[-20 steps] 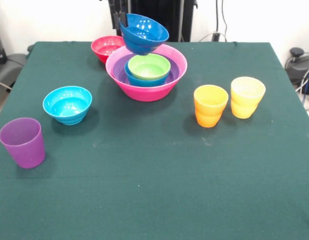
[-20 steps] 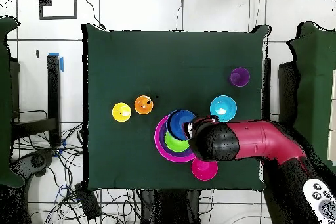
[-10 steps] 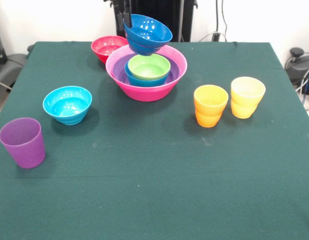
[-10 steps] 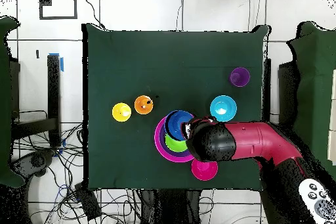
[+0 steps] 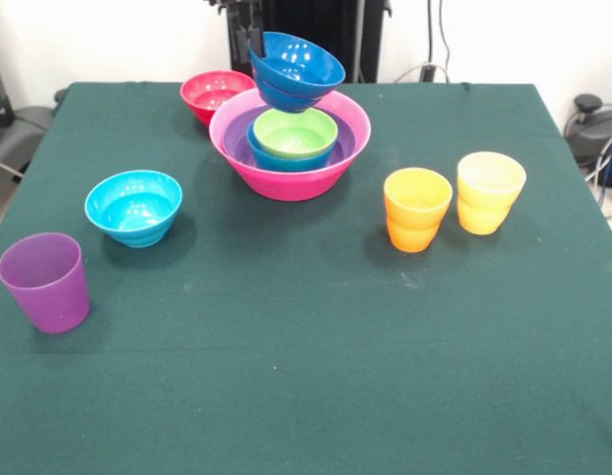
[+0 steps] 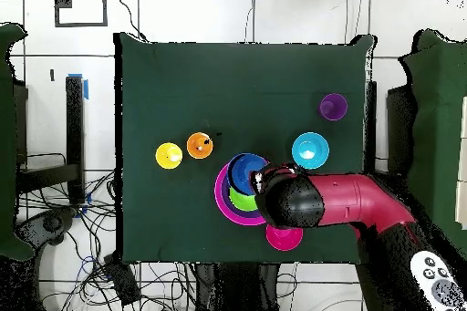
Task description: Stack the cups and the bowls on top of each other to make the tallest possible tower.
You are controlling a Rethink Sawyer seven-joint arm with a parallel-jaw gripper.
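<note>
Dark blue bowl (image 5: 296,66) tilted in clenched jaws above tower (image 5: 289,139), no legible writing.

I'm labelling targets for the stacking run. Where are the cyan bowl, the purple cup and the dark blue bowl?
cyan bowl (image 5: 134,206): front view, inside of the bowl.
purple cup (image 5: 47,282): front view, outer wall.
dark blue bowl (image 5: 298,65): front view, tilted inside, held up.

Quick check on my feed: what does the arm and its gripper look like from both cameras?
In the overhead view the arm is a thick red tube ending in a rounded black speckled head. In the front view only the gripper shows: thin, dark, straight fingers coming from the top edge. Cables are discernible around the table.
</note>
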